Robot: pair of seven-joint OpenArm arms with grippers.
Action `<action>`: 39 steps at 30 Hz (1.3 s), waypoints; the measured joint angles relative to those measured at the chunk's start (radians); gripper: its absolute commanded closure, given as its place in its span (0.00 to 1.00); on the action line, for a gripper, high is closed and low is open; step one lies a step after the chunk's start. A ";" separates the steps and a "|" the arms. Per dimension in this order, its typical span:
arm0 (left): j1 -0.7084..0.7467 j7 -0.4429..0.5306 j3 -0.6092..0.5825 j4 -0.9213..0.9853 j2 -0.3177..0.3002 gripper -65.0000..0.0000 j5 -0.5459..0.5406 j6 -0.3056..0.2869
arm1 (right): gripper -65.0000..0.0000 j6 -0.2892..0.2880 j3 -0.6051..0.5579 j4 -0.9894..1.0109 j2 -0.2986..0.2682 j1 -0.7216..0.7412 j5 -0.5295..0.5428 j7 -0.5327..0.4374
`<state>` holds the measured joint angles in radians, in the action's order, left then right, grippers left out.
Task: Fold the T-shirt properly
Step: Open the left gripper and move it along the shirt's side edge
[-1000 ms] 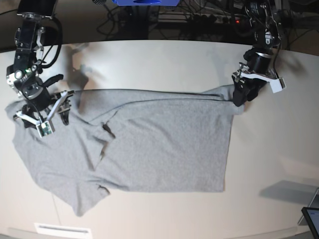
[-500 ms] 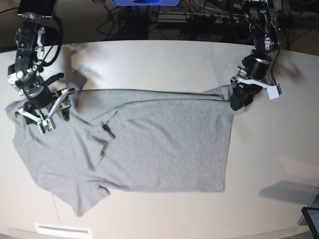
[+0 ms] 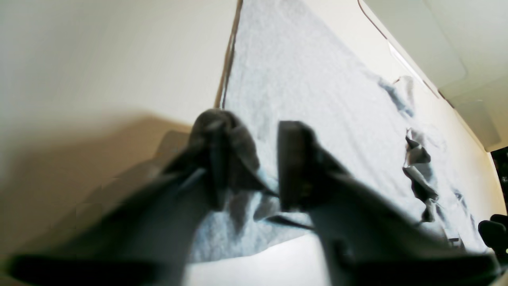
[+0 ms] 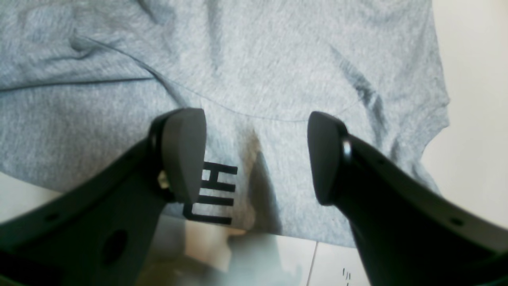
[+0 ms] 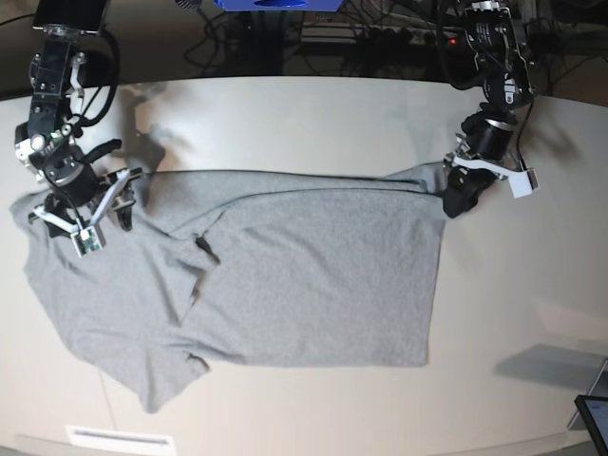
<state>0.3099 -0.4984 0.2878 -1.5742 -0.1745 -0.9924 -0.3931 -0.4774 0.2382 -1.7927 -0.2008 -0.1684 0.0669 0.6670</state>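
The grey T-shirt (image 5: 313,275) lies spread on the table, plain side up, with one sleeve crumpled at the left. My left gripper (image 5: 459,201) is at the shirt's far right corner. In the left wrist view this left gripper (image 3: 266,159) has its jaws drawn close around the bunched hem of the T-shirt (image 3: 317,79); the picture is blurred and a narrow gap shows. My right gripper (image 5: 95,211) hovers over the shirt's left end. In its own view the right gripper (image 4: 258,155) stands open above the T-shirt (image 4: 278,59), near black letters (image 4: 216,190) at the cloth's edge.
The pale table (image 5: 313,114) runs past the shirt on every side. A dark screen corner (image 5: 594,418) sits at the near right edge and a white label (image 5: 119,439) at the near left. Cables and a blue box (image 5: 275,5) lie behind the far edge.
My left gripper's jaws have narrowed at the shirt's far right corner, and its wrist has turned a little. The right arm and the shirt have stayed put.
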 measured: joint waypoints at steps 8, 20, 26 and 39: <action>-0.031 0.000 0.000 0.061 0.000 0.91 -0.002 0.000 | 0.42 0.000 0.000 0.000 0.000 0.002 0.000 0.000; -0.165 -0.001 -0.127 0.064 -0.026 0.93 -0.004 0.106 | 0.42 0.000 0.002 0.001 0.000 0.002 0.000 0.000; -0.228 -0.003 -0.177 0.075 -0.027 0.93 -0.003 0.108 | 0.42 0.000 0.002 0.001 0.000 0.002 0.000 0.000; -0.277 -0.002 -0.164 0.218 -0.023 0.93 0.114 0.120 | 0.42 0.000 0.002 0.002 -0.001 0.002 0.000 0.000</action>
<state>0.0330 -0.5007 0.1234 -1.3563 -0.1974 -0.8783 -0.2729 -0.4770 0.2401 -1.7912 -0.2016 -0.1661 0.0669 0.6670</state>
